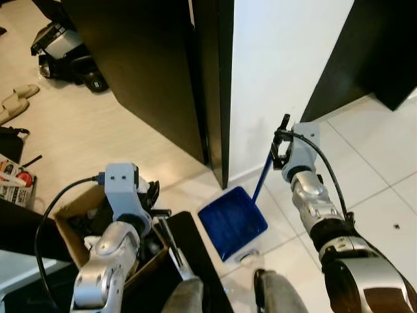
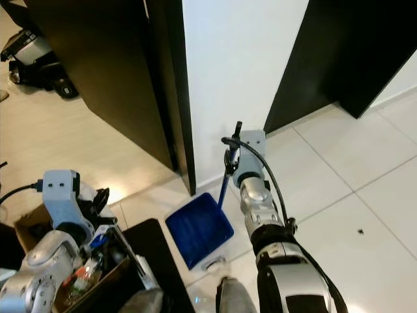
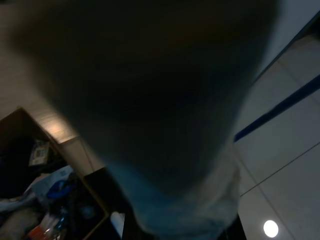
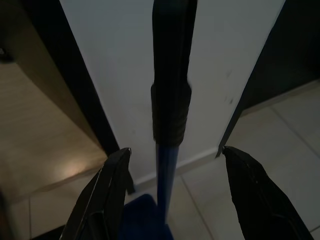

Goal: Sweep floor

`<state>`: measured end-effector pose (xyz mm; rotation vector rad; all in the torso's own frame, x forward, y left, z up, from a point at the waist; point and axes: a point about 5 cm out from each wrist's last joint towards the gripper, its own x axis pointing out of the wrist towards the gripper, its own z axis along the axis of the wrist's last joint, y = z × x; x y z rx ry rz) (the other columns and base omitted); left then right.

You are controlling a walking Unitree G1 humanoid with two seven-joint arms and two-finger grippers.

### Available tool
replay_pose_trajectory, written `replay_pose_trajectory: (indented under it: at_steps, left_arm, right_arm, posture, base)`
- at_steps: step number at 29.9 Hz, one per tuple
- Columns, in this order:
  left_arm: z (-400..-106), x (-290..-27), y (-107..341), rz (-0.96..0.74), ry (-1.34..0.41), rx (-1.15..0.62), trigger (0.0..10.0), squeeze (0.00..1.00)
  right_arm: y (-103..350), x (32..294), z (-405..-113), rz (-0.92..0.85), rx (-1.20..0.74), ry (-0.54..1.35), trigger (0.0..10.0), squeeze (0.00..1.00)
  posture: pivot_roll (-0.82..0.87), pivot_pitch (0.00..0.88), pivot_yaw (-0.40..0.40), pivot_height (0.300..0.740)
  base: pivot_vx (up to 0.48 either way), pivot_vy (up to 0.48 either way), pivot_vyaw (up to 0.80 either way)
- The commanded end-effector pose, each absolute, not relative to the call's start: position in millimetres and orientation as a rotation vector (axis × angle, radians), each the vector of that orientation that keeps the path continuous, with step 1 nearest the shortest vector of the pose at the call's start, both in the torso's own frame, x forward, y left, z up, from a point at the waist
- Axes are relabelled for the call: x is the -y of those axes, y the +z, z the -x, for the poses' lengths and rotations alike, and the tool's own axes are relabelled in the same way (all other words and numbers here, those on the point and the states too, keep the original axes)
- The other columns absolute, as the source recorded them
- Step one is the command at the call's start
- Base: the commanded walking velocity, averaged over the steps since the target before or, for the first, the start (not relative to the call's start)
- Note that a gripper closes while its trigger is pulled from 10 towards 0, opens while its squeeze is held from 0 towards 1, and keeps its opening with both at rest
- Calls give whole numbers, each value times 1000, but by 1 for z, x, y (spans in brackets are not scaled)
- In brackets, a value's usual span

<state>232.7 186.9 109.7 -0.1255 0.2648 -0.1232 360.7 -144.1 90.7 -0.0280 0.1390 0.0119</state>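
A blue dustpan rests on the pale tiles at the foot of a white wall. Its long blue handle rises toward my right gripper. In the right wrist view the handle's black grip stands between the two spread fingers, and the right gripper is open around it without touching. My left gripper hangs low on the left over a cardboard box. A thin dark rod slants beside it. The left wrist view is mostly blocked by a dark blur.
Dark door panels flank the white wall. The box holds mixed clutter. A wheeled machine and slippers lie at the far left on wood flooring. Tiled floor spreads to the right, with a small dark speck.
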Motion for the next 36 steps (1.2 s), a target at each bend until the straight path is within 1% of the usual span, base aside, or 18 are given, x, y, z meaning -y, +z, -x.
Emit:
replay_pose_trajectory:
  at_steps: [1, 12, 15, 19, 23, 30, 31, 33, 34, 36]
  left_arm:
    - [-227, -198, 117, 80, -92, -266, 10000, 0]
    - [-208, -216, 130, 45, -47, -264, 10000, 0]
    - [-207, -216, 131, 39, -49, -272, 10000, 0]
    - [-204, -219, 134, 30, -47, -275, 10000, 0]
    - [-201, -221, 138, 26, -43, -269, 10000, 0]
    - [-199, -221, 139, 25, -42, -270, 10000, 0]
    - [-199, -221, 139, 25, -42, -270, 10000, 0]
    - [-199, -220, 140, 28, -43, -269, 10000, 0]
    - [-199, -218, 140, 32, -45, -270, 10000, 0]
    - [-199, -218, 140, 33, -46, -271, 10000, 0]
  right_arm:
    - [85, 146, -360, 10, -171, 2, 10000, 0]
    - [101, 144, -370, 31, -118, 15, 10000, 0]
    - [107, 144, -373, 49, -98, 15, 10000, 0]
    - [113, 145, -377, 26, -85, 16, 10000, 0]
    - [121, 149, -381, 52, -61, -5, 10000, 0]
    - [128, 150, -385, 56, -45, -9, 10000, 0]
    - [130, 150, -386, 56, -43, -8, 8314, 0]
    - [132, 150, -387, 60, -43, -9, 8314, 0]
    - [131, 151, -387, 60, -47, -8, 706, 0]
    - [131, 151, -387, 58, -51, -6, 706, 0]
  posture:
    - [159, 246, 90, 740]
    - [230, 276, 102, 740]
    - [232, 277, 103, 740]
    - [260, 279, 108, 740]
    - [285, 278, 112, 740]
    - [289, 277, 111, 740]
    - [292, 276, 110, 740]
    - [291, 275, 108, 740]
    - [291, 272, 106, 740]
    - [291, 272, 106, 740]
  base:
    - [0, 0, 0]
    - [0, 0, 0]
    - [0, 0, 0]
    - [0, 0, 0]
    - [0, 0, 0]
    - [0, 0, 0]
    - [0, 0, 0]
    - [0, 0, 0]
    - [0, 0, 0]
    - [0, 0, 0]
